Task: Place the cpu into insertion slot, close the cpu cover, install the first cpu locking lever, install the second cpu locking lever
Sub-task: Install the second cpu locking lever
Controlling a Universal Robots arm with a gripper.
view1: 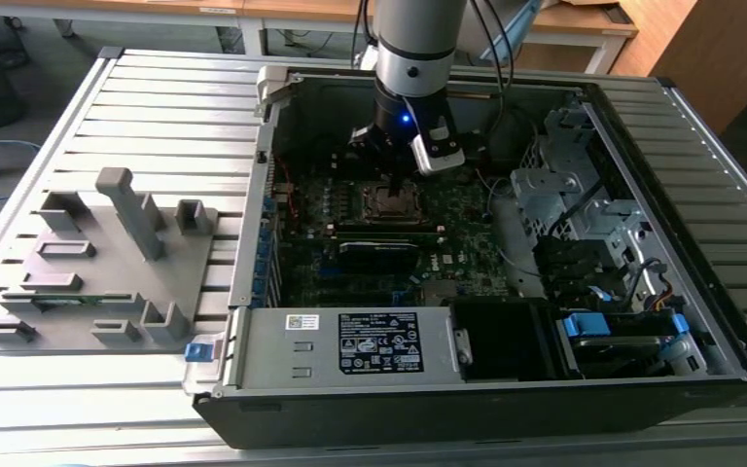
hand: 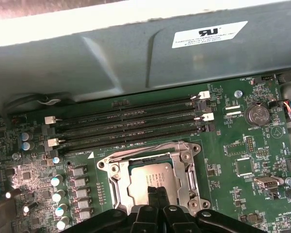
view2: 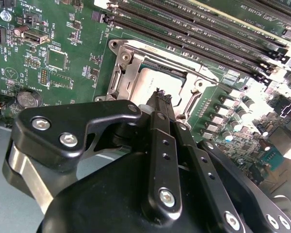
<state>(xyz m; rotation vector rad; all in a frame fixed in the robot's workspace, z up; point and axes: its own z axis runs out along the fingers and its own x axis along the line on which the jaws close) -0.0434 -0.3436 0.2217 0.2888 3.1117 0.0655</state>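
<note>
Fingers pressed together (nothing between them) touch the cpu seated under the cpu cover

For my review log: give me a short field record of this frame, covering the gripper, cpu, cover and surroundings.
gripper: fingers together, tips right over the cpu
cpu: seated in the insertion slot
cpu cover: lying flat around the cpu
memory slots: long, black, beside the socket
coin battery: on the green board
computer case: open, lying on a slatted table
</note>
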